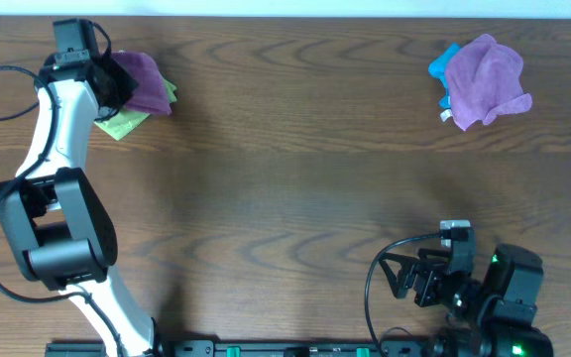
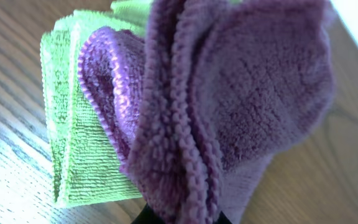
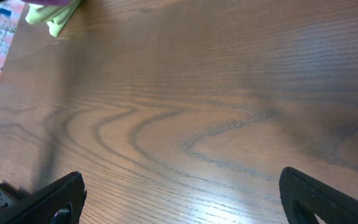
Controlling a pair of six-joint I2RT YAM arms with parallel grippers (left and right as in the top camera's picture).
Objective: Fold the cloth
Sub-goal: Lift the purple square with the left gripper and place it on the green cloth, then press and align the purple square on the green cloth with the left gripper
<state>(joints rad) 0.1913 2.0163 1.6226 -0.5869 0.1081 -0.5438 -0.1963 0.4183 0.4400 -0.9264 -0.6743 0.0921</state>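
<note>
1. The cloth (image 1: 145, 77) is at 10 o'clock on the desk (image 1: 285, 178). It is bunched up and lies partly over the green cloth (image 1: 125, 123).
2. The left tool (image 1: 117, 87) is clamped on the cloth. The folds gather into it, and the fabric almost hides its fingers.
3. The green cloth is folded flat and sticks out from under the cloth toward 7 o'clock.
4. The right tool (image 1: 406, 278) is at 5 o'clock, well apart from the cloth. Its fingers (image 3: 48, 199) stand wide apart above the desk.
5. A second purple cloth (image 1: 489, 74) is at 2 o'clock, touching a blue cloth (image 1: 446, 61).
</note>
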